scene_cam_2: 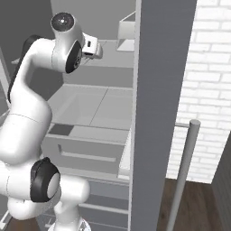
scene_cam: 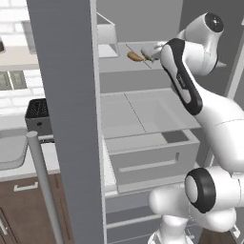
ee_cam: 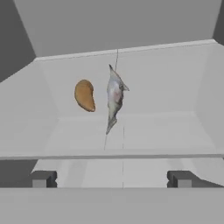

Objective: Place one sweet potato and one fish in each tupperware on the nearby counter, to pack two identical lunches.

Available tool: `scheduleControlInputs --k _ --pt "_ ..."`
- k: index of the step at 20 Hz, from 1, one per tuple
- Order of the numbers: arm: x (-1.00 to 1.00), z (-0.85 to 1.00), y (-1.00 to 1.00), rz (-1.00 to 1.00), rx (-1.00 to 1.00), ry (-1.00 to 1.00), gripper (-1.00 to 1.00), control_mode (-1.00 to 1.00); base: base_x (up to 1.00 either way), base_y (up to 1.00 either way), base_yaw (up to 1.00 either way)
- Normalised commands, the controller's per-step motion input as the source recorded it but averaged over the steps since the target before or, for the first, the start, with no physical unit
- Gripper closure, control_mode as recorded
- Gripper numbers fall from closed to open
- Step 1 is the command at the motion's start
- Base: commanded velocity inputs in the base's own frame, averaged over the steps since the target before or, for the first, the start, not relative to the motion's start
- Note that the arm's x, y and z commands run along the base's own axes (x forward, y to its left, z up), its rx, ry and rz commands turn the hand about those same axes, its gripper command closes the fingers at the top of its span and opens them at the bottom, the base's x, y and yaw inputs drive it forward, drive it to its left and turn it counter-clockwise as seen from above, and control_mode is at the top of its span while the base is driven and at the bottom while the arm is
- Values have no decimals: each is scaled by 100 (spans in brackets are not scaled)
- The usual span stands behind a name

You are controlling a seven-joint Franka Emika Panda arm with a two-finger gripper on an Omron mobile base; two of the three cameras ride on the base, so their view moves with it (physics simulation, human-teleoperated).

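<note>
On an upper fridge shelf (ee_cam: 166,96) lie an orange-brown sweet potato (ee_cam: 84,95) and, just right of it, a silvery fish (ee_cam: 114,97). My gripper (ee_cam: 112,179) is open and empty, its fingertips (ee_cam: 43,178) spread wide, short of both and apart from them. From the left base view the sweet potato (scene_cam: 135,56) sits left of the fish (scene_cam: 146,51), with the gripper (scene_cam: 155,52) close beside the fish. The hand (scene_cam_2: 92,48) reaches into the fridge. A pale grey tupperware (scene_cam: 10,151) rests on the off-white counter (scene_cam: 47,159) at far left, cut off by the frame edge.
The open grey fridge door (scene_cam: 66,119) with its bar handle (scene_cam: 45,186) stands between the fridge and the counter. A black toaster (scene_cam: 38,114) sits on the counter. Below the shelf are a lower shelf (scene_cam: 143,114) and a drawer (scene_cam: 152,162).
</note>
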Motion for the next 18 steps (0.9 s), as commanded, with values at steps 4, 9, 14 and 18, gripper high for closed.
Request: scheduleControlInputs --k 4,9,14,18 --pt "68 -13 3 1 0 5 -100 -100 0 0 0" --pt "69 0 1 0 0 4 -100 -100 0 0 0" --pt "65 -12 5 3 0 9 -100 -100 0 0 0" --pt "72 -17 6 4 0 11 -100 -100 0 0 0"
